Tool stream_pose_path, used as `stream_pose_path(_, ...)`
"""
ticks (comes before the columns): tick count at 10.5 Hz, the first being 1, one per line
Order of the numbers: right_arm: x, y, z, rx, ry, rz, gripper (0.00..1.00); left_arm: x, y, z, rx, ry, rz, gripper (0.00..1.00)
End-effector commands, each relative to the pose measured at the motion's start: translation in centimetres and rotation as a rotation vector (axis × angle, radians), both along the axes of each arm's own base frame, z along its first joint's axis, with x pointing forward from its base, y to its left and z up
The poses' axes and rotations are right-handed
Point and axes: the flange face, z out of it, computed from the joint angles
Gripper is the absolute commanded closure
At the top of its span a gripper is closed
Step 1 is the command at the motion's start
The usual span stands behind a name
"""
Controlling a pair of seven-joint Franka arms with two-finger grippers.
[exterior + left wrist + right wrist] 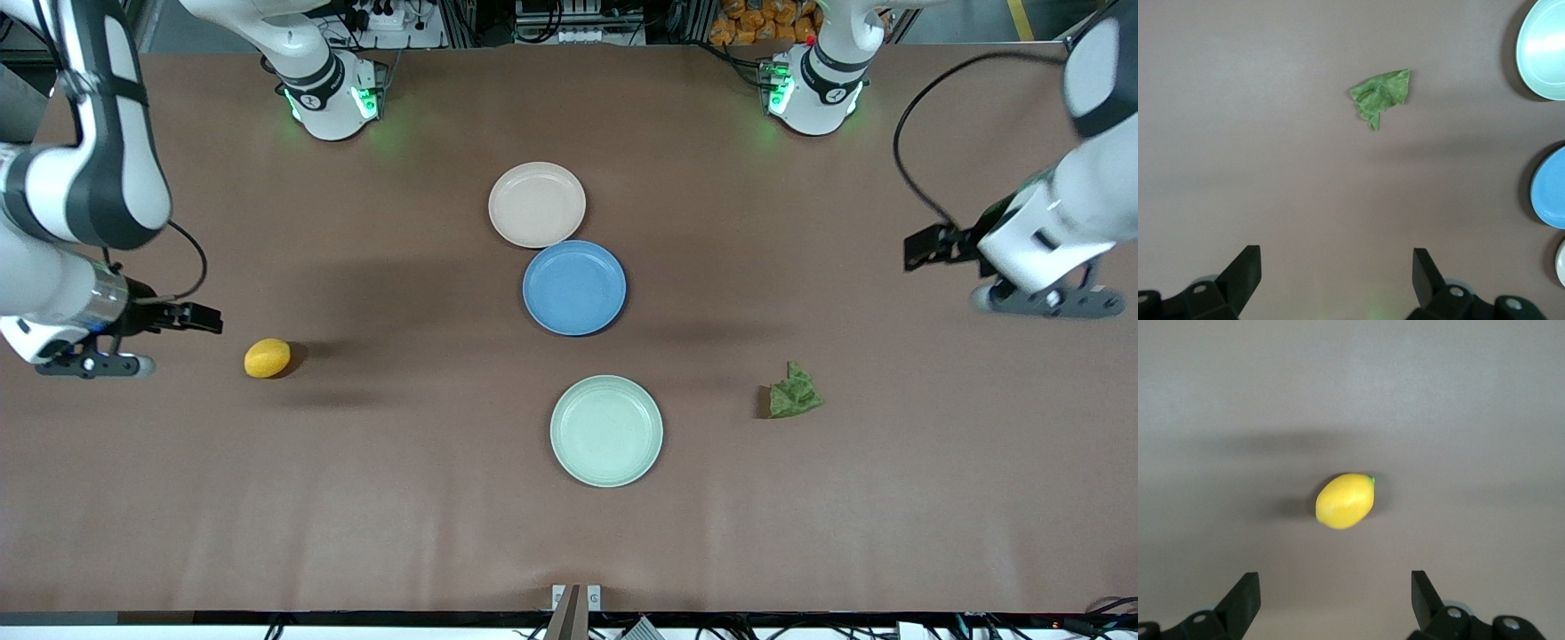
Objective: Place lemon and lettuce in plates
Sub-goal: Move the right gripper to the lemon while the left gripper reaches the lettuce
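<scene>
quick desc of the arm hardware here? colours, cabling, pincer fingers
Both arms: white shells with dark grey joint bands, green lights on the bases, and a loose black cable looping to each wrist. The left pincer and right pincer have black, wedge-shaped fingers on dark mounts.

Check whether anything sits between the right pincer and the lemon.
Nothing visible does. The right pincer is open above bare table at the right arm's end, and the lemon lies alone on the table just ahead of it, as the right wrist view shows.
</scene>
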Motion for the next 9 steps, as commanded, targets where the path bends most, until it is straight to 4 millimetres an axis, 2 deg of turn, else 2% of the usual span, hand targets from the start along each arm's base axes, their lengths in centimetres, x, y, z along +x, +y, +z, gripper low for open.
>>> stream_pose_path(1, 0.3, -0.1, -5.1, -0.008, -0.038, 0.005, 0.0, 2.5, -1.6, -5.5, -0.017, 0.005, 0.007, 0.0)
stream_pose_path(2, 0.4, -0.3, -7.1, -0.012, -0.044, 0.001, 0.0, 3.4, -2.5, -7.9, -0.019, -0.004, 0.0, 0.0)
stream_pose_path(3, 0.5, 0.0, -8.3, -0.004, -0.038, -0.002, 0.0, 4.2, -3.7, -10.8, -0.01, 0.007, -0.005, 0.0)
stream_pose_path(5, 0.3, 0.2, -10.6, 0.021, -0.044, -0.031, 0.0, 5.8, -4.6, -15.7, -0.009, 0.008, 0.023, 0.0)
stream_pose_path(7, -1.2, 0.0, -13.7, 0.01, -0.084, -0.037, 0.0, 7.0, -4.9, -19.8, 0.01, -0.008, 0.03, 0.0)
stream_pose_path(9, -2.3, 0.0, -16.6, -0.008, -0.129, -0.034, 0.0, 7.8, -7.1, -23.1, -0.005, -0.051, 0.003, 0.0)
